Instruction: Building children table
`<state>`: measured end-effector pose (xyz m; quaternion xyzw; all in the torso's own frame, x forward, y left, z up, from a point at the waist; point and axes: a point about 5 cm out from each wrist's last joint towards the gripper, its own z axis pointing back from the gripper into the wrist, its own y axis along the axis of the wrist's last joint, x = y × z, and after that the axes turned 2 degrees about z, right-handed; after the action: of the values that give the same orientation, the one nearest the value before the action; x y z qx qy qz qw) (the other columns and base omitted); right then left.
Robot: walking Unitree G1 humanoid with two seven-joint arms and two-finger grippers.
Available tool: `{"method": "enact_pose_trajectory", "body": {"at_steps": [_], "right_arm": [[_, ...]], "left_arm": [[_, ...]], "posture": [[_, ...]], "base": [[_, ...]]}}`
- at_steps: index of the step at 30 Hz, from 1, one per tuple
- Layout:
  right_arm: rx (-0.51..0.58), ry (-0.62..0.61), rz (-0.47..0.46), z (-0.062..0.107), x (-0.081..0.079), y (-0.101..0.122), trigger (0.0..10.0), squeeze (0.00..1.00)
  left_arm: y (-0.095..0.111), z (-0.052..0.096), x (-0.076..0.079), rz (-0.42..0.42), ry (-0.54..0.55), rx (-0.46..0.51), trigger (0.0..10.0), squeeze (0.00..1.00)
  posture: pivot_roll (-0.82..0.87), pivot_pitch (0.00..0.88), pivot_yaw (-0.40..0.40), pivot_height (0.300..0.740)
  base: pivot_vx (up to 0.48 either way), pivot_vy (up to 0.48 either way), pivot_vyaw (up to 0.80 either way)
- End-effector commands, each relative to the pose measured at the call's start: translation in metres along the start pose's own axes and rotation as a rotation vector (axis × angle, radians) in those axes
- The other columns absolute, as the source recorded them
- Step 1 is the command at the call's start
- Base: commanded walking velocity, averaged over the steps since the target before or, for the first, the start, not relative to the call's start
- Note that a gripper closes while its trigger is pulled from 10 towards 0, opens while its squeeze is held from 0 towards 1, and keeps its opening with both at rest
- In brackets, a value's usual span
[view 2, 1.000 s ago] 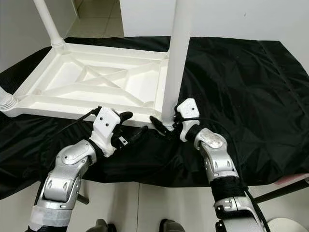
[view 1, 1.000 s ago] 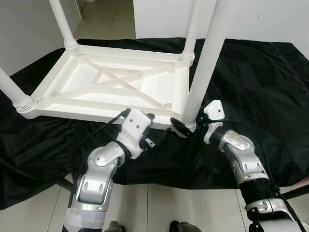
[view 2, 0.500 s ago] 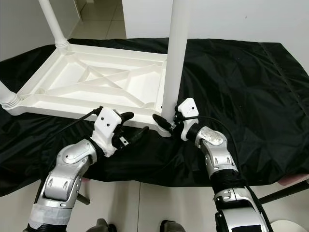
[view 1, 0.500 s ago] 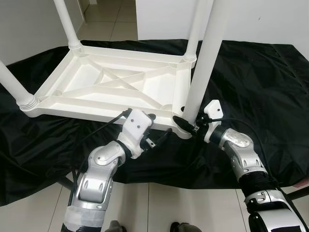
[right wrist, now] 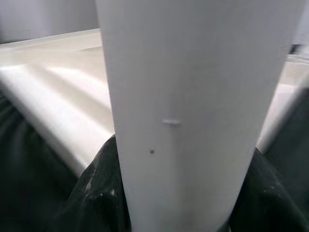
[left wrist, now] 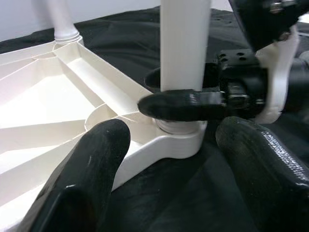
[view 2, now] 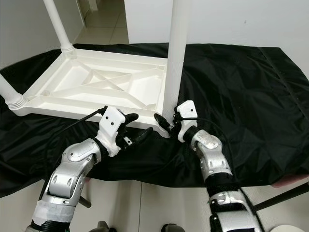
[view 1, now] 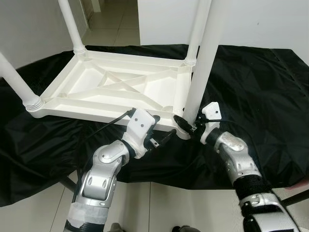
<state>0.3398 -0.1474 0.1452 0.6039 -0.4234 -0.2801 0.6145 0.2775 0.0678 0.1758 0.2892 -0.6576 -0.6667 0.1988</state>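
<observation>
Left eye view shows the white plastic table (view 1: 116,89) lying upside down on a crinkled black cloth (view 1: 251,82), its ribbed underside facing up and its long side running away to the left of the right pincer (view 1: 186,124). Four smooth round legs stand straight up from the corners. The right pincer is clenched around the foot of the near leg (view 1: 200,63), one black finger (left wrist: 181,104) on each side of it, just above the ribbed collar where the leg meets the corner socket. The left pincer (view 1: 161,137) sits just beside that same corner, low over the cloth, its two rounded fingers (left wrist: 91,164) spread apart and grasping nothing, pointing towards the leg. Beyond the cloth lie pale floor tiles (view 1: 116,24) and a white wall (view 1: 260,21).
</observation>
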Motion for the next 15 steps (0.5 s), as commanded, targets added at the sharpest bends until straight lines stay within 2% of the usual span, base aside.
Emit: {"method": "enact_pose_trajectory", "body": {"at_steps": [1, 8, 11, 12, 13, 14, 15], "right_arm": [[-0.055, -0.1, -0.006, 0.007, 0.009, -0.009, 10.0, 0.0], [-0.058, -0.178, -0.036, 0.008, 0.008, -0.009, 10.0, 0.0], [-0.062, -0.38, -0.044, 0.009, -0.014, -0.009, 10.0, 0.0], [-0.062, -0.38, -0.044, 0.009, -0.014, -0.009, 10.0, 0.0], [-0.076, -0.458, -0.052, 0.009, -0.019, -0.012, 10.0, 0.0], [-0.076, -0.458, -0.052, 0.009, -0.019, -0.012, 10.0, 0.0], [-0.083, -0.515, -0.063, 0.01, -0.024, -0.013, 10.0, 0.0]], "left_arm": [[-0.004, 0.001, -0.004, -0.002, 0.088, -0.014, 10.0, 0.0], [-0.004, 0.002, -0.005, 0.003, 0.095, -0.009, 10.0, 0.0], [-0.008, 0.004, -0.004, 0.017, 0.108, -0.017, 10.0, 0.0], [-0.008, 0.004, -0.004, 0.017, 0.108, -0.017, 10.0, 0.0], [-0.008, 0.004, -0.004, 0.016, 0.11, -0.015, 10.0, 0.0], [-0.008, 0.004, -0.004, 0.016, 0.11, -0.015, 10.0, 0.0], [-0.008, 0.004, -0.005, 0.013, 0.114, -0.015, 10.0, 0.0]], "posture": [[-0.09, 0.055, 0.041, 0.74], [-0.1, 0.081, 0.035, 0.74], [-0.1, 0.085, 0.028, 0.74], [-0.1, 0.085, 0.028, 0.74], [-0.1, 0.086, 0.026, 0.74], [-0.1, 0.086, 0.026, 0.74], [-0.1, 0.087, 0.025, 0.74]], "base": [[0.0, 0.0, 0.0], [0.0, 0.0, 0.0], [0.0, 0.0, 0.0], [0.0, 0.0, 0.0], [0.0, 0.0, 0.0], [0.0, 0.0, 0.0], [0.0, 0.0, 0.0]]}}
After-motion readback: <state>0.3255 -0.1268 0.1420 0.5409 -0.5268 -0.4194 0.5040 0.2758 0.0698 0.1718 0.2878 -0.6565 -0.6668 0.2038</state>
